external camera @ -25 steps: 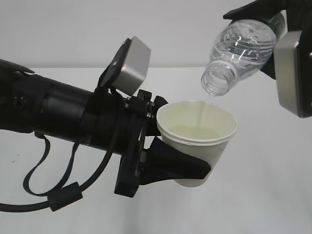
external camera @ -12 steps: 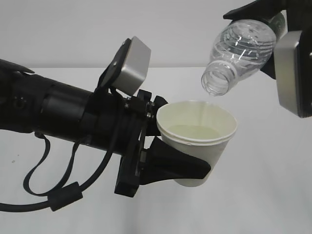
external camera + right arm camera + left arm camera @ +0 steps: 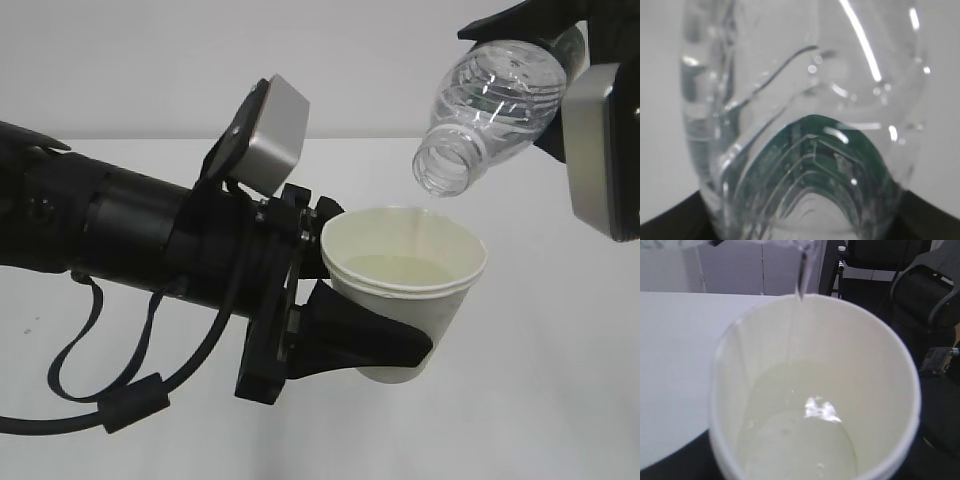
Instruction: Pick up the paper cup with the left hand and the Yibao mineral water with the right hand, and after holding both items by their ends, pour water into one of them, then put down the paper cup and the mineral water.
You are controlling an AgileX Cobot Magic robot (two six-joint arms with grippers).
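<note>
The stream seen a second ago has thinned to a trickle in the cup (image 3: pixel 405 290), clamped in the left pincer (image 3: pixel 375 345). The bottle (image 3: pixel 490 110), gripped by the right pincer (image 3: pixel 560 60) above, looks drained; setting both on the bench (image 3: pixel 560 400) remains.

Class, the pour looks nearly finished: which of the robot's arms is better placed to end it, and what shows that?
The right: the right gripper holds the Yibao mineral water, tilted mouth-down above the paper cup, so righting it ends the pour. The left gripper only holds the cup.

Office-like room: plain white table (image 3: pixel 675 340), black office chairs (image 3: pixel 925 295) behind.
</note>
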